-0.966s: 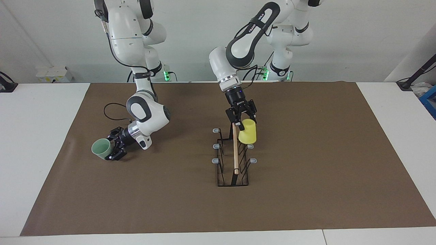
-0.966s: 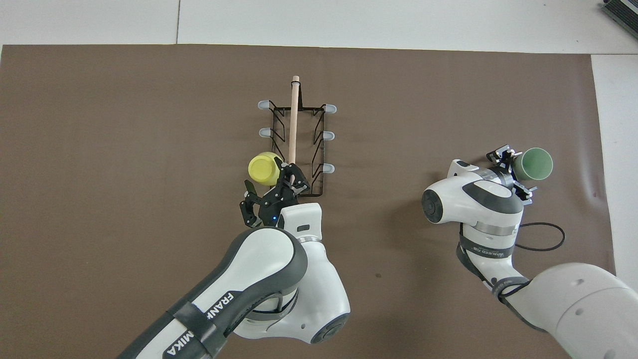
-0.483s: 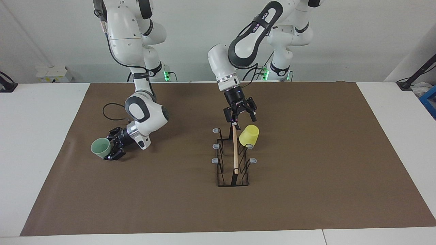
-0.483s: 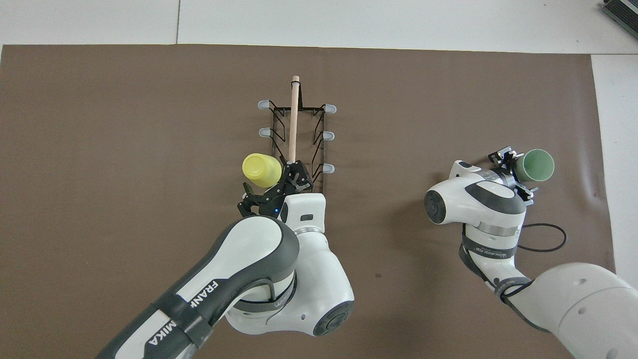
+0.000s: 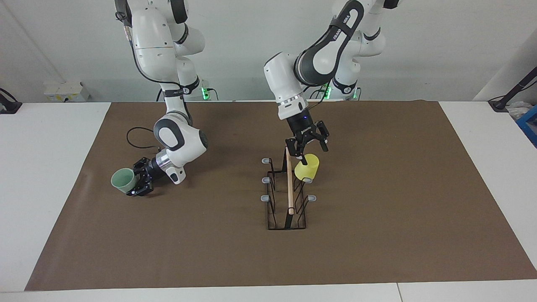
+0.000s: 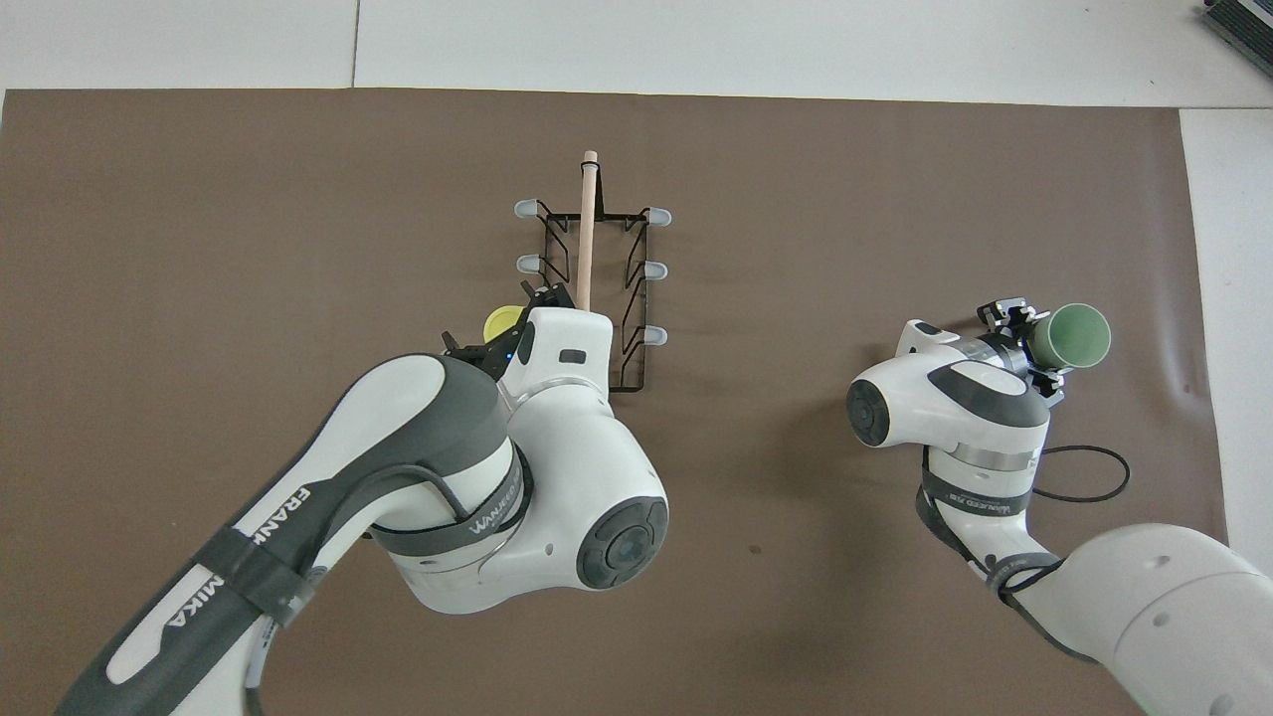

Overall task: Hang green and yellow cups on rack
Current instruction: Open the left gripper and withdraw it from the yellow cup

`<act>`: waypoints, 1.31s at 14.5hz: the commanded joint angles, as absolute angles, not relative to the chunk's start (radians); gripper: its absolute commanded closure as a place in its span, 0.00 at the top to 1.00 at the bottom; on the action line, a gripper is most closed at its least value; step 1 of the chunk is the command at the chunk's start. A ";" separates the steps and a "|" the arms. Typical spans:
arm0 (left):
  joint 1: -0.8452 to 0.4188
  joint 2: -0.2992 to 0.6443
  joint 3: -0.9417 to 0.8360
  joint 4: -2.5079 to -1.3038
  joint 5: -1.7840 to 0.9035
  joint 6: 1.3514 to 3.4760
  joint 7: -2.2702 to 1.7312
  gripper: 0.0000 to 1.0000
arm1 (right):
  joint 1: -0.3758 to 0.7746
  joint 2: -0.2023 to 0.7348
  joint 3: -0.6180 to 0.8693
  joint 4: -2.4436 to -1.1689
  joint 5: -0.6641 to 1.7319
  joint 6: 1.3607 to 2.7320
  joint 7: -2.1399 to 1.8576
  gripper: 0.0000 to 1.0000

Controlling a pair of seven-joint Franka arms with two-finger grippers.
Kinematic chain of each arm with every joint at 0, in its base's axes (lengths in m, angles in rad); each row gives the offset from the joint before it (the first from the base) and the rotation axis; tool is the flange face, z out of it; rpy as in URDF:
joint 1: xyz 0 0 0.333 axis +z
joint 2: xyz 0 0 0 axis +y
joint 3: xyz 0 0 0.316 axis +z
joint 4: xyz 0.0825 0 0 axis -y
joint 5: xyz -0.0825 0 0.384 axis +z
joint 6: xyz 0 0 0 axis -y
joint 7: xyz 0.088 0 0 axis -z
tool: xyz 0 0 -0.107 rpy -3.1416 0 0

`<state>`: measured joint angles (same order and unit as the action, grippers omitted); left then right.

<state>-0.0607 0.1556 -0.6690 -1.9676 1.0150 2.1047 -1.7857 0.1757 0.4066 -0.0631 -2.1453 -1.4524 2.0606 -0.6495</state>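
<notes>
The black wire rack stands mid-table with its wooden rod on top. A yellow cup hangs bottom-up and tilted on the peg nearest the robots, on the side toward the left arm's end. Just above it, my left gripper is open and holds nothing; from overhead its own wrist hides most of it. The pale green cup lies on its side low over the mat toward the right arm's end. My right gripper is shut on its narrow base end.
A brown mat covers the table. A black cable loop lies on it beside the right arm. A white box sits at the table's edge nearest the robots, and a blue item at the left arm's end.
My left gripper let go of the yellow cup, which stays on its peg, then lifted and swung slightly toward the left arm's end. My right gripper closed on the green cup's base.
</notes>
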 commanded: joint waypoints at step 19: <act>-0.014 -0.086 -0.069 -1.846 0.044 1.904 0.055 1.00 | 0.179 0.315 -0.052 -2.074 -1.252 2.092 -0.797 0.52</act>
